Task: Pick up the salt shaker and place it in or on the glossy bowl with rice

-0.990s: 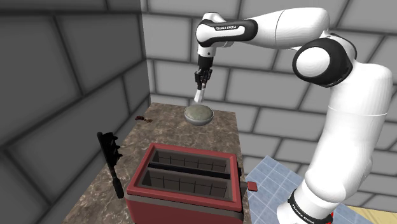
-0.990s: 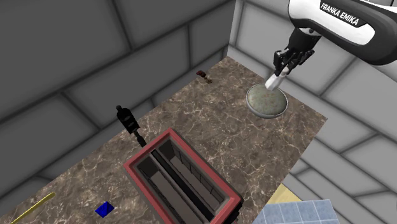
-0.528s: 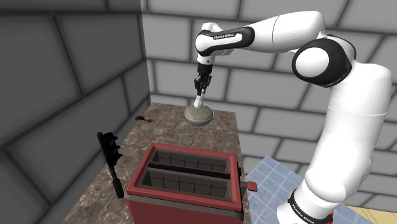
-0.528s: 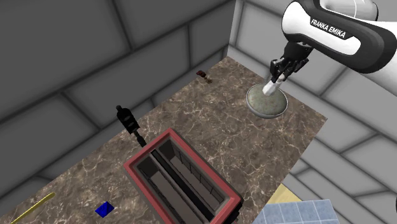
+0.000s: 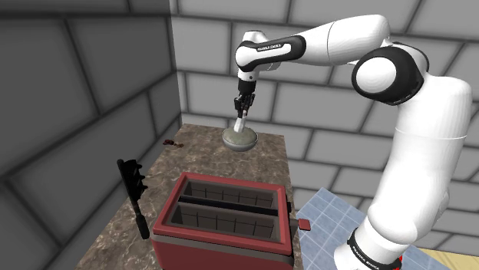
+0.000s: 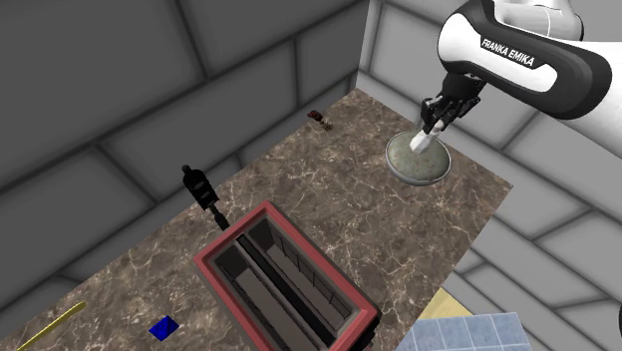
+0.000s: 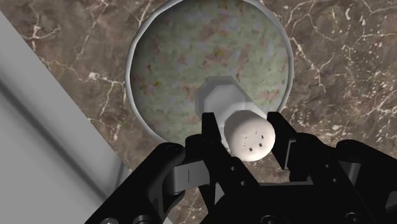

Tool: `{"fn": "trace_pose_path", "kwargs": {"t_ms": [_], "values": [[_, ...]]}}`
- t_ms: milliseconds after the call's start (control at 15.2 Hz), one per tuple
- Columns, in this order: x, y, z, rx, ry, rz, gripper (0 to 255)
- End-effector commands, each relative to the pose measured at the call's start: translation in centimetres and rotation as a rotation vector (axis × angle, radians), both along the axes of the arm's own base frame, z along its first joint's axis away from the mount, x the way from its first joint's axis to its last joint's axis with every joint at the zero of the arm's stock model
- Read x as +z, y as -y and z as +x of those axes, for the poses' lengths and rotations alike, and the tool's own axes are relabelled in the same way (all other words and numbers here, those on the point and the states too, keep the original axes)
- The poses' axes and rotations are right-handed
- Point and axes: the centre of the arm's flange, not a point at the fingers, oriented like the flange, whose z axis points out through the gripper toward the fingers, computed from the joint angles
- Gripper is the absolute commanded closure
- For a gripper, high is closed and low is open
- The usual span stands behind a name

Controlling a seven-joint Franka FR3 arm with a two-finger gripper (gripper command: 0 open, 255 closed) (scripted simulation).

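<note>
A grey glossy bowl (image 5: 239, 139) (image 6: 417, 162) of speckled rice stands at the far end of the marble counter, near the block wall. My gripper (image 5: 242, 113) (image 6: 431, 128) (image 7: 245, 124) hangs straight over it, shut on the white salt shaker (image 5: 240, 123) (image 6: 423, 139) (image 7: 249, 139). The shaker stands upright, and its holed cap sits between the two black fingers (image 7: 210, 127). Its hexagonal base reaches down onto the rice inside the bowl's rim (image 7: 137, 51).
A red two-slot toaster (image 5: 222, 218) (image 6: 284, 289) takes up the counter's near end. A black bottle-like object (image 5: 134, 192) (image 6: 202, 191) lies beside it. A small dark red item (image 5: 172, 143) (image 6: 318, 118) sits by the wall. A blue square (image 6: 162, 326) and a yellow stick (image 6: 45, 327) lie further along.
The gripper has come down with the salt shaker, from above the bowl until the shaker's base is on the rice. In the last half second it barely moved.
</note>
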Motion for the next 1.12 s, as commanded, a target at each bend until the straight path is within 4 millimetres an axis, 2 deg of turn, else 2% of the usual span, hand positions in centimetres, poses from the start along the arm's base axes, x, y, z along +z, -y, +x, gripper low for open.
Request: {"fn": "trace_pose_path", "kwargs": {"t_ms": [0, 66, 396, 660, 1056], "values": [[0.0, 0.0, 0.0, 0.000, 0.000, 0.000, 255], [0.0, 0.0, 0.0, 0.000, 0.000, 0.000, 0], [0.0, 0.0, 0.0, 0.000, 0.000, 0.000, 0], [5.0, 0.4, 0.0, 0.000, 0.000, 0.000, 0], [5.0, 0.4, 0.0, 0.000, 0.000, 0.000, 0]]}}
